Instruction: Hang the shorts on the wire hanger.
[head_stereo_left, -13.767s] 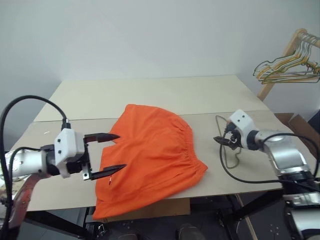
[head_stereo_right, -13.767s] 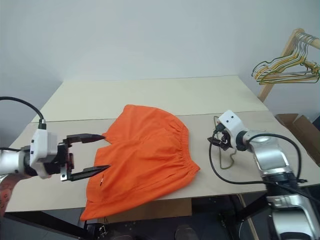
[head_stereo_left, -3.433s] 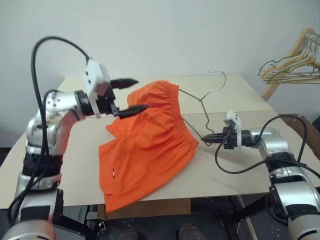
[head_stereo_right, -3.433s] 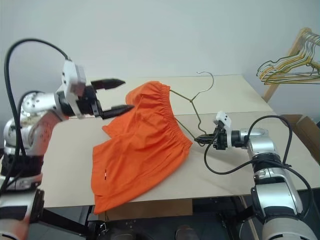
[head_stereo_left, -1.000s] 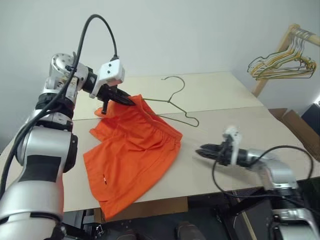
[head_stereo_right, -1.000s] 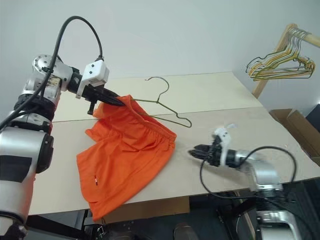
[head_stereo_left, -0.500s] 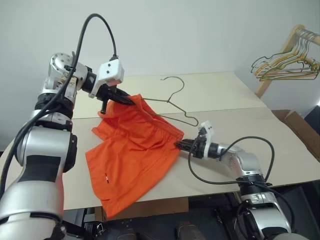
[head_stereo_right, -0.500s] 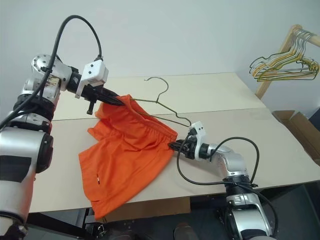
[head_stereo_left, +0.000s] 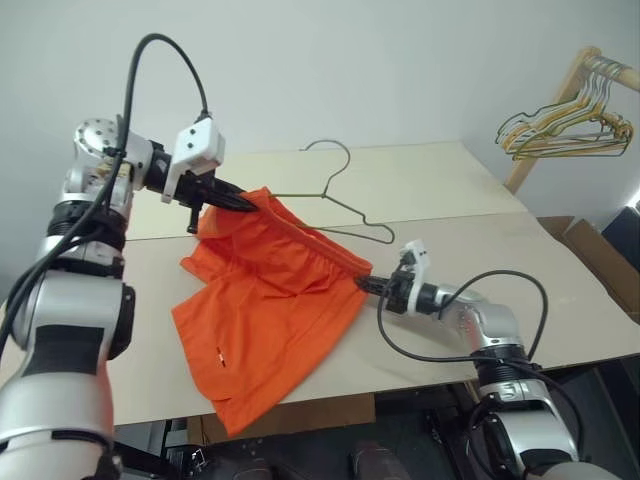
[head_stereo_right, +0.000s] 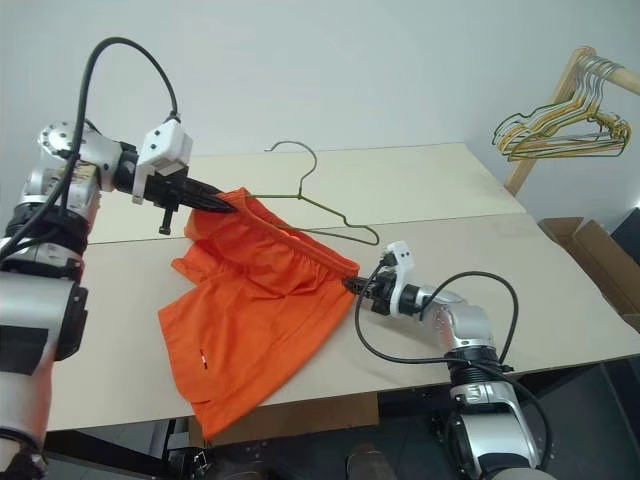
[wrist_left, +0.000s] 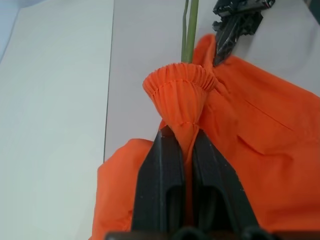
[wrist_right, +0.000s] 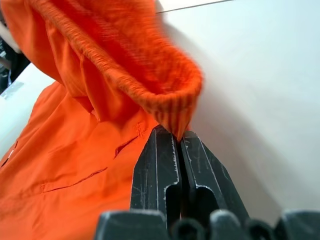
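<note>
The orange shorts (head_stereo_left: 270, 310) lie partly lifted over the beige table (head_stereo_left: 450, 190). My left gripper (head_stereo_left: 245, 203) is shut on the bunched far-left end of their waistband (wrist_left: 181, 87), holding it above the table. My right gripper (head_stereo_left: 362, 285) is shut on the waistband's near-right end (wrist_right: 170, 107), low over the table. The waistband stretches between the two grippers. The wire hanger (head_stereo_left: 345, 210) has its hook (head_stereo_right: 292, 150) raised behind the shorts. One arm of it runs into the fabric beside my left gripper and is hidden there.
A wooden rack with several wire hangers (head_stereo_left: 565, 125) stands off the table's far right corner. A cardboard box (head_stereo_left: 590, 250) sits on the floor to the right. The shorts' hanging leg reaches down past the table's front edge (head_stereo_left: 400, 385).
My right gripper has moved left across the table to the shorts' waistband and shut on it. My left gripper has drawn its end of the shorts and the hanger slightly left.
</note>
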